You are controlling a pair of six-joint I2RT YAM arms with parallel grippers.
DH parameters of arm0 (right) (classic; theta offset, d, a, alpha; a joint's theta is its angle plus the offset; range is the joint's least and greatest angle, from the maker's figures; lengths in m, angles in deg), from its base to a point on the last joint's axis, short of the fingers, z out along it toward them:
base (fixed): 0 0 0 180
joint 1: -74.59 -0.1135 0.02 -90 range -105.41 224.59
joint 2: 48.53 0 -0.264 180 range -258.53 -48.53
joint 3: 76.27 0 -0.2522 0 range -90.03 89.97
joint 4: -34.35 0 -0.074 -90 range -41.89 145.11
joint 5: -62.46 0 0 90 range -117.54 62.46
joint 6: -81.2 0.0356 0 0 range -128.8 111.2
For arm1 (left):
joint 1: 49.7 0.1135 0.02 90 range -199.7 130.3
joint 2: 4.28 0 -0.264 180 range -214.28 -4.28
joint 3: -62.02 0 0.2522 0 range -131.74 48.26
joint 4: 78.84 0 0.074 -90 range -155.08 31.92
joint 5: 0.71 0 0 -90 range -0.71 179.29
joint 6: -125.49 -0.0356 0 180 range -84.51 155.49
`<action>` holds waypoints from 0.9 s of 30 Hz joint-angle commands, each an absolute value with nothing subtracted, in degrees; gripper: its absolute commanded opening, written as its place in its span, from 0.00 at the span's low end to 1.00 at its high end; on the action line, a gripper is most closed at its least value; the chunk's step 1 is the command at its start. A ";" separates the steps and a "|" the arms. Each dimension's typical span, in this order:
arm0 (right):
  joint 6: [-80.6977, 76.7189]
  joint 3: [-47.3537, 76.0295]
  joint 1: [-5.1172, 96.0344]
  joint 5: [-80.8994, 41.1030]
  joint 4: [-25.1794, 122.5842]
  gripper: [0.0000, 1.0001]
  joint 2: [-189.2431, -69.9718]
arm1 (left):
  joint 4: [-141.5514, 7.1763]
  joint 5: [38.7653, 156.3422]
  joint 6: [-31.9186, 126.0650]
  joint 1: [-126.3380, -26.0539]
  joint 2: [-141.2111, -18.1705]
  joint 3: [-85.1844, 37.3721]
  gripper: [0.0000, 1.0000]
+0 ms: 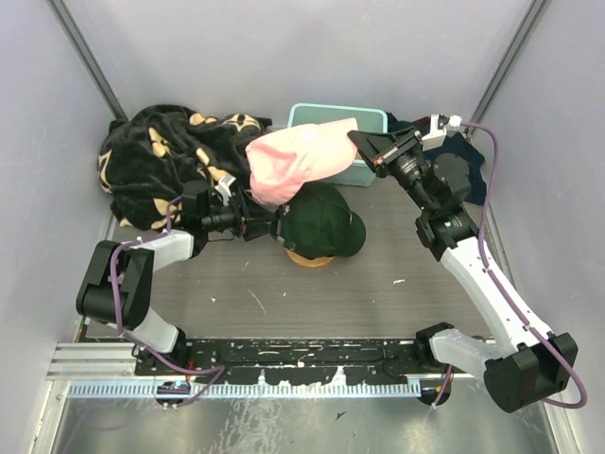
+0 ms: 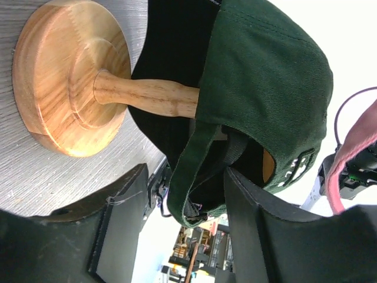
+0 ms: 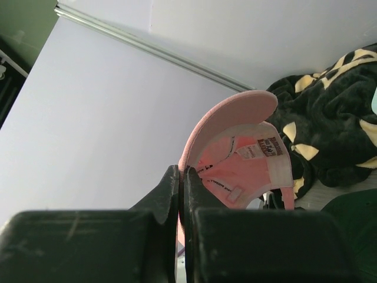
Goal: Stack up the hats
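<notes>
A dark green fabric baseball cap [image 2: 265, 88] sits on top of a round-based wooden hat stand [image 2: 65, 76], its crown over the stand's post. The left gripper [image 2: 187, 172] is level with the back of this cap, on the stand's left side in the overhead view. Its jaws are spread, and the green cap's rear strap loop [image 2: 187, 177] hangs in the gap between them. The right-hand finger [image 2: 259, 224] is close against the cap's rear edge, but whether it touches cannot be told. The strap is not pinched.

A pink fabric baseball cap [image 1: 293, 161] is up in the air beyond the stand and slightly to its left, overlapping the green cap's far edge as seen from above. The right gripper [image 3: 182, 175] has its jaws pressed together on the pink cap's rim, so the fabric edge runs straight between the two fingers. The open underside with its labels faces the wrist camera, beyond the fingertips.

A black fleece blanket with tan flower marks [image 1: 161, 156] lies bunched to the far left of the stand. A pale teal plastic bin [image 1: 369, 170] stands behind the stand
</notes>
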State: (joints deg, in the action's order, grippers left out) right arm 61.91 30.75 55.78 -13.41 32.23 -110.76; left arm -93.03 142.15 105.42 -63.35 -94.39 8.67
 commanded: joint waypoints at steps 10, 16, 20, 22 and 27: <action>65.69 33.71 57.53 -12.16 26.17 0.01 -107.89 | -87.99 139.86 101.13 -65.03 -92.68 7.12 0.50; 66.41 35.22 57.53 -11.68 25.96 0.01 -107.49 | -88.19 139.57 101.15 -65.77 -93.08 7.19 0.33; 68.46 38.01 57.50 -11.37 24.23 0.01 -107.03 | -89.24 138.98 101.73 -65.83 -93.47 8.02 0.16; 69.46 39.17 57.52 -11.28 24.03 0.01 -106.61 | -90.03 138.71 102.22 -65.80 -93.76 8.68 0.13; 70.75 42.31 57.52 -10.26 25.34 0.01 -104.56 | -92.30 138.65 103.58 -65.79 -95.05 9.49 0.05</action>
